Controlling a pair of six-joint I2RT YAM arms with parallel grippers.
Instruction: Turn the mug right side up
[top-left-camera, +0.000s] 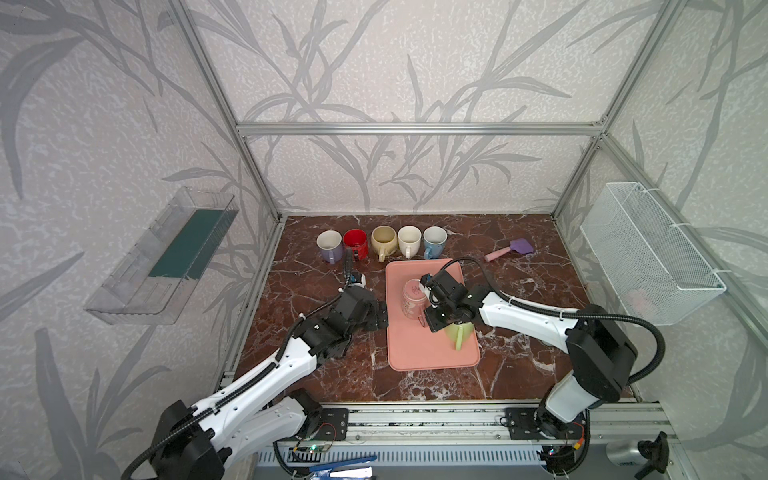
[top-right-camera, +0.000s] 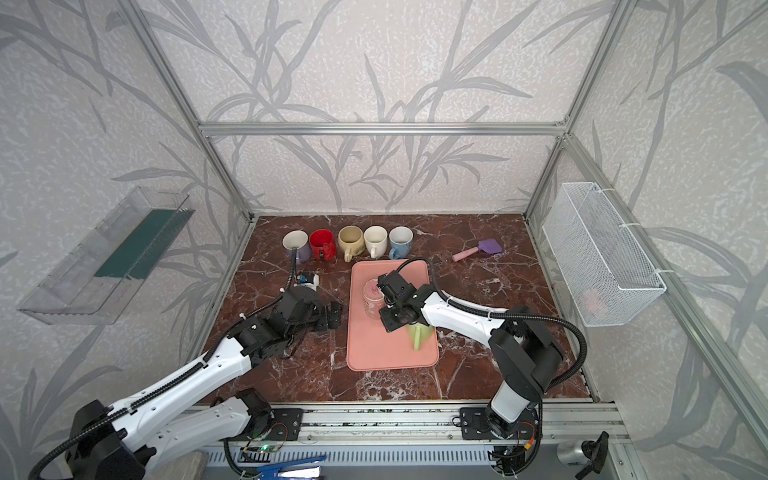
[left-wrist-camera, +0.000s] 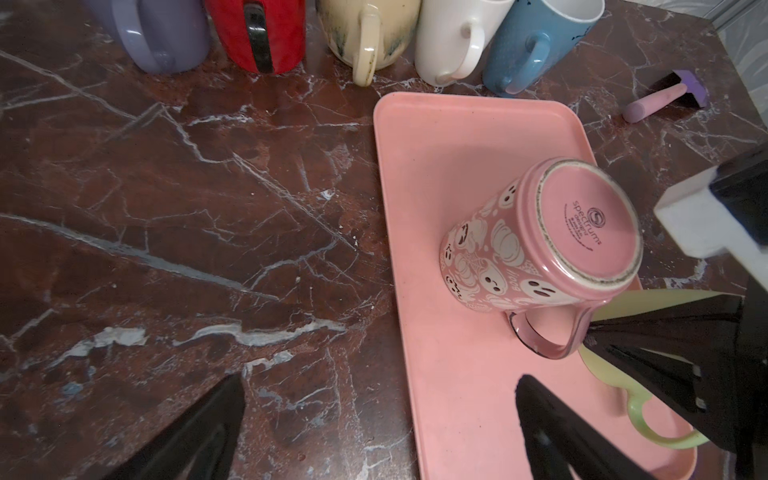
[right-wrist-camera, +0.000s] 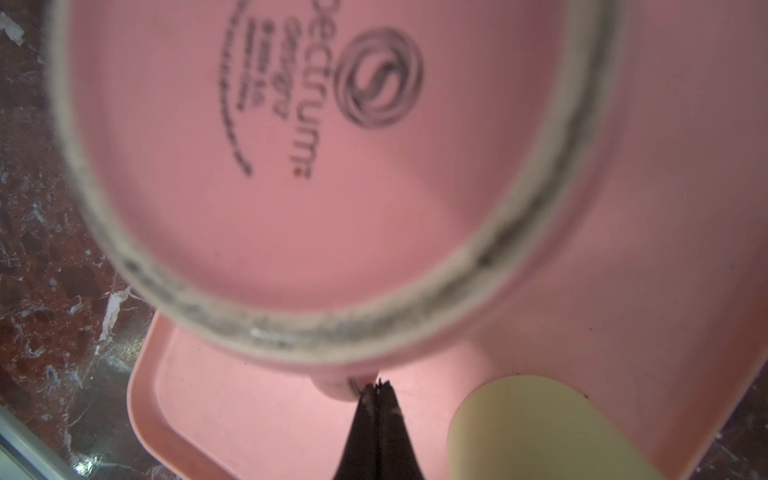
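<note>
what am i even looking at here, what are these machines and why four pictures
These are two robot arms mounted at the near edge of a marble table, each ending in a two-fingered gripper. Two pictures look down on the whole scene; the other two come from cameras on the arms' wrists, so they show close-ups. On the table lies a pink tray with a pink mug standing upside down and a pale green mug beside it. Behind stand five mugs in a row, openings up, and a small purple scraper lies off to the right. The right gripper is shut, its tips at the pink mug's handle; whether it pinches it I cannot tell. The left gripper is open beside the tray, holding nothing.
</note>
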